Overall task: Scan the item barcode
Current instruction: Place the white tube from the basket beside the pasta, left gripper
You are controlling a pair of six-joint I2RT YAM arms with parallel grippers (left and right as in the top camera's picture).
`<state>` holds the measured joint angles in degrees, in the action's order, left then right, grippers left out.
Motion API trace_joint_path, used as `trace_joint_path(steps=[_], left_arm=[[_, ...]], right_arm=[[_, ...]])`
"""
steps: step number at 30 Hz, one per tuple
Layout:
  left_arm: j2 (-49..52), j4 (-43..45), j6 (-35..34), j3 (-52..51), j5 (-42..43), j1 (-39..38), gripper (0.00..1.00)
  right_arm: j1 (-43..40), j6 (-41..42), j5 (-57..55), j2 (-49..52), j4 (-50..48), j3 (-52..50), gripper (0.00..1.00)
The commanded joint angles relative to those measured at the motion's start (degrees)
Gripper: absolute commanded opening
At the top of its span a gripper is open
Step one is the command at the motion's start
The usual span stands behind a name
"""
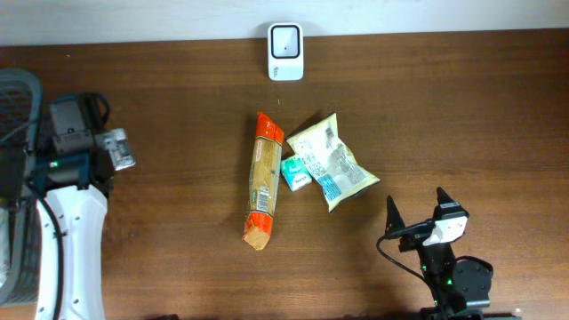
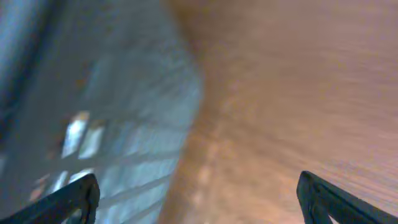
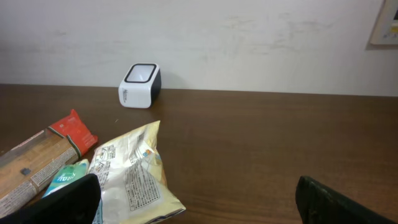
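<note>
1. My left end effector [image 2: 198, 180] is released, its jaws spread wide with nothing between them. It hangs over the left edge of the worktop [image 1: 444, 116], beside a grey mesh basket [image 1: 18, 98]. The left wrist view is blurred, so I can make out only brown wood and a pale grey-blue surface.
2. My right end effector [image 1: 416, 203] is also released, jaws wide and holding nothing. It sits at the near right of the worktop, well apart from the items and pointing toward the far wall.
3. Three items lie together at the middle of the worktop. A long orange pasta pack [image 1: 263, 180] lies lengthwise, a yellow snack bag [image 1: 333, 160] lies to its right, and a small teal packet [image 1: 295, 172] sits between them, touching both.
4. The white scanner [image 1: 285, 52] stands at the far edge of the worktop, against the wall. It is apart from all three items, and its dark window faces up.
5. Neither end effector touches any item.
</note>
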<state>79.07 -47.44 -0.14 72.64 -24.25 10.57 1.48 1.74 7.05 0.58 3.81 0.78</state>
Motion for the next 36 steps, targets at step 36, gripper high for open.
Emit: trace_joint_path(steps=[36], left_arm=[[15.82,-4.02,12.72,9.46,10.47,40.13,1.0]], right_arm=[[0.04,0.63,0.46,-0.37,-0.02,-0.46,0.99]])
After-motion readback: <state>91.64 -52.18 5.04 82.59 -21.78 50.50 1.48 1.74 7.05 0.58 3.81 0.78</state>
